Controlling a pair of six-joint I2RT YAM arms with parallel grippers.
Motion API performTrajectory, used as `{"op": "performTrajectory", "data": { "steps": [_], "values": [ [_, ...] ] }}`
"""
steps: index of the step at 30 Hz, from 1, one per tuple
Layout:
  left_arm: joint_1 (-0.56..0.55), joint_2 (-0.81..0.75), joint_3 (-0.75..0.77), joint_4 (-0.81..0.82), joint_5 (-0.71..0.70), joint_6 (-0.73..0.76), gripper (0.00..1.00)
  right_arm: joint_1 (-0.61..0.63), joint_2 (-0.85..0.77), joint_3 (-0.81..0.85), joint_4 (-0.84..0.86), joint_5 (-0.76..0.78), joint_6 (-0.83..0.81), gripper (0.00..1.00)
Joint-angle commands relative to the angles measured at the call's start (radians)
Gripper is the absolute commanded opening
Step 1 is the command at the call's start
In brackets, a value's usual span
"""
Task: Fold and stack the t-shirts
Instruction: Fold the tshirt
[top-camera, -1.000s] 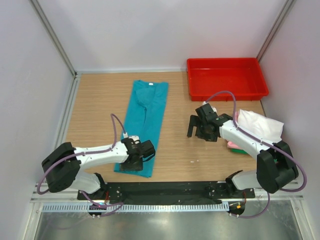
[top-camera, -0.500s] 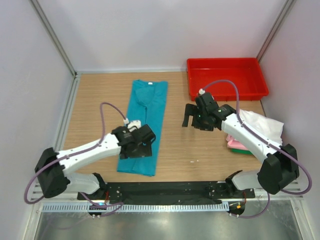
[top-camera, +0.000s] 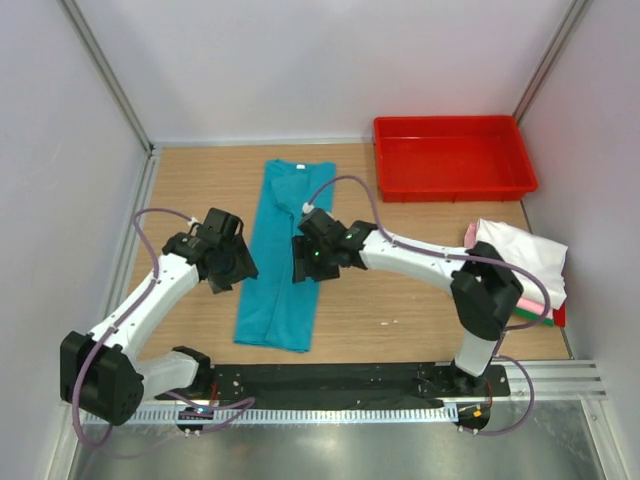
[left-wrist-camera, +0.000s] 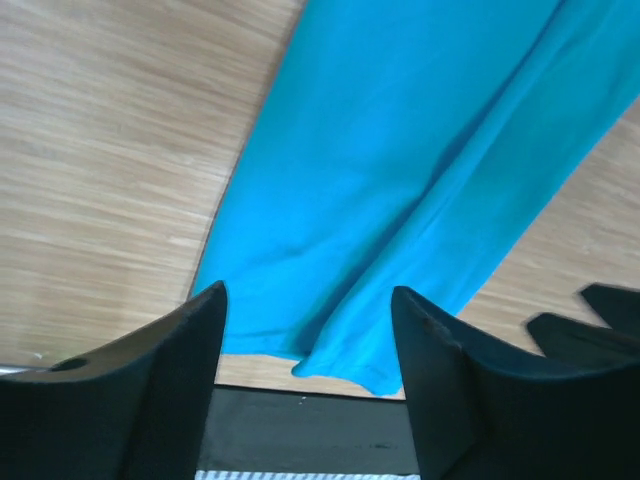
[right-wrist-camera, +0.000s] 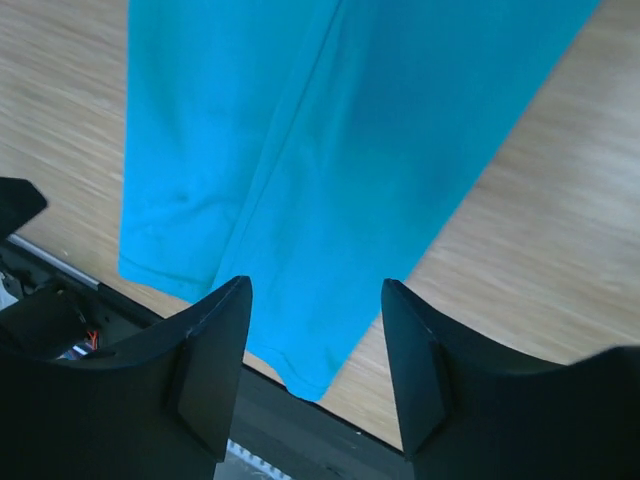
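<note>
The left end effector (left-wrist-camera: 308, 293) and right end effector (right-wrist-camera: 315, 285) gape empty over the lengthwise-folded teal t-shirt (top-camera: 285, 255); best pinch its opposite long edges level, then fold without dragging.

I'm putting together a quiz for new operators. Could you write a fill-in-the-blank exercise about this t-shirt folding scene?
1. The t-shirt lying as a long folded strip is ____ in colour.
2. On the pile of folded shirts at the right, the top one is ____.
3. The tray in the far right corner is ____.
4. The left gripper and the right gripper have their fingers apart, gripping ____.
Missing words: teal; white; red; nothing.
</note>
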Motion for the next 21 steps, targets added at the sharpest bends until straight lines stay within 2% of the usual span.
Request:
{"op": "performTrajectory", "data": {
  "steps": [1, 5, 8, 11, 15, 21],
  "values": [
    [0.044, 0.009, -0.055, 0.059, 0.09, 0.068, 0.59, 0.039, 0.054, -0.017, 0.068, -0.016, 0.099, 0.59],
    [0.044, -0.013, -0.168, 0.122, 0.136, 0.031, 0.45, 0.075, 0.096, -0.086, 0.157, -0.045, 0.167, 0.37],
    [0.042, -0.052, -0.236, 0.137, 0.148, 0.017, 0.4, 0.094, 0.126, -0.122, 0.239, -0.082, 0.211, 0.3],
    [0.044, -0.074, -0.258, 0.122, 0.117, 0.02, 0.4, 0.094, 0.174, -0.113, 0.229, -0.069, 0.202, 0.26],
    [0.042, -0.1, -0.258, 0.119, 0.128, 0.011, 0.41, 0.094, 0.209, -0.08, 0.126, -0.006, 0.161, 0.24],
    [0.044, -0.134, -0.273, 0.113, 0.117, -0.029, 0.59, 0.089, 0.189, -0.138, 0.011, 0.084, 0.119, 0.24]
  ]
}}
